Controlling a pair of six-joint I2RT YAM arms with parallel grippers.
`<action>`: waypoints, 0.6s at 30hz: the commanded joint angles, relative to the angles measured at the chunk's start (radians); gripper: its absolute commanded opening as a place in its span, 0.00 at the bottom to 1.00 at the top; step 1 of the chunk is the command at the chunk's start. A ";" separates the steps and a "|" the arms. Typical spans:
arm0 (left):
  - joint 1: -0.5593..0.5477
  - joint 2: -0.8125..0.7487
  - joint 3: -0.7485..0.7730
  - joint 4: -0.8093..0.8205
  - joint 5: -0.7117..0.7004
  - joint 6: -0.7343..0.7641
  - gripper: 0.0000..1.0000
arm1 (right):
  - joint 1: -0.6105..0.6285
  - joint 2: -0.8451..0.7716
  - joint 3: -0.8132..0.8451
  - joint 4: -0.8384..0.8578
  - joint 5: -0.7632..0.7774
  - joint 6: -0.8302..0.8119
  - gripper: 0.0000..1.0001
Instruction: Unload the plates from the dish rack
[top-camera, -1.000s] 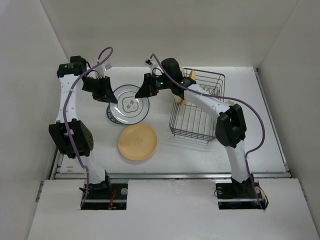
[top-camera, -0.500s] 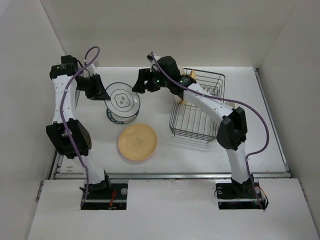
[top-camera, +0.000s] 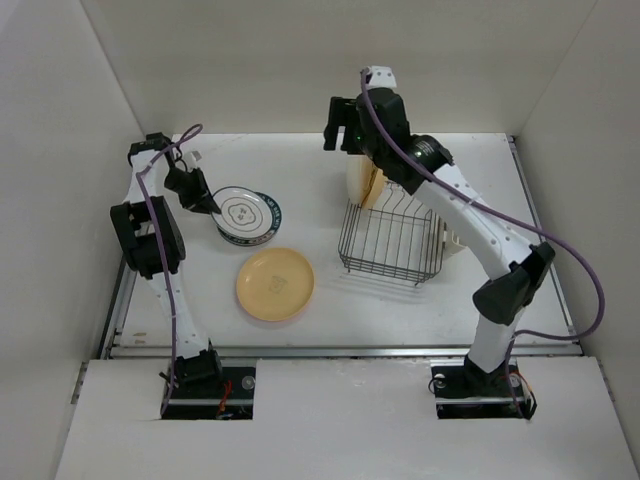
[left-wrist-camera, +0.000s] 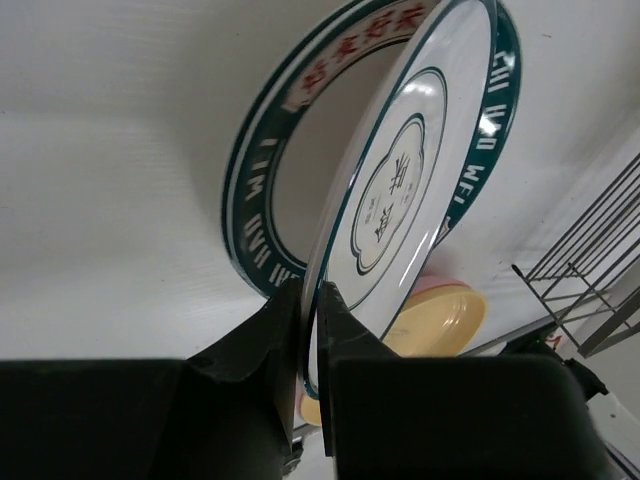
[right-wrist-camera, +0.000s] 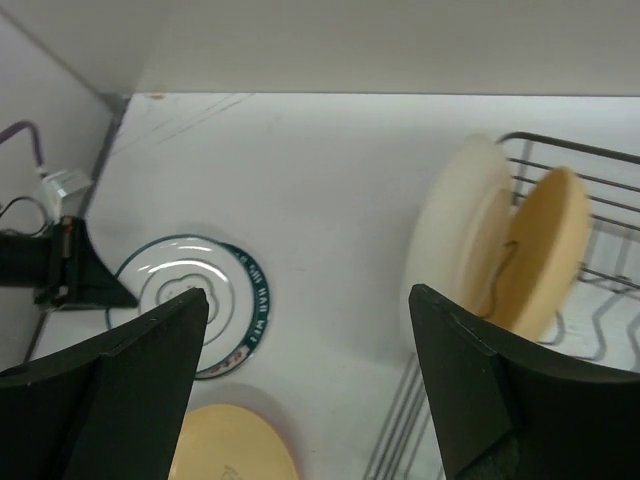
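The right hand (top-camera: 340, 125) was raised off the round white dark-ringed plate (top-camera: 245, 211), fingers spread wide; the plate's rim was pinched by the closed left hand (left-wrist-camera: 310, 300).

The left hand (left-wrist-camera: 310, 300) pinches the near rim of a ringed plate (left-wrist-camera: 400, 190), holding it tilted above a green-rimmed plate (left-wrist-camera: 255, 200) that lies flat on the table (left-wrist-camera: 120, 150). Beyond them are a yellow plate (left-wrist-camera: 445, 320) and, to the right, the rack (left-wrist-camera: 590, 250) wires.
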 joint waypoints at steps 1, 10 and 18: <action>-0.009 -0.022 0.057 -0.018 -0.058 -0.009 0.00 | -0.029 -0.070 -0.030 -0.107 0.224 0.042 0.88; -0.053 -0.003 0.012 -0.049 -0.261 0.029 0.14 | -0.417 -0.092 -0.213 -0.251 0.211 0.111 0.88; -0.053 0.029 0.012 -0.096 -0.294 0.050 0.46 | -0.563 -0.034 -0.348 -0.197 0.136 0.157 0.74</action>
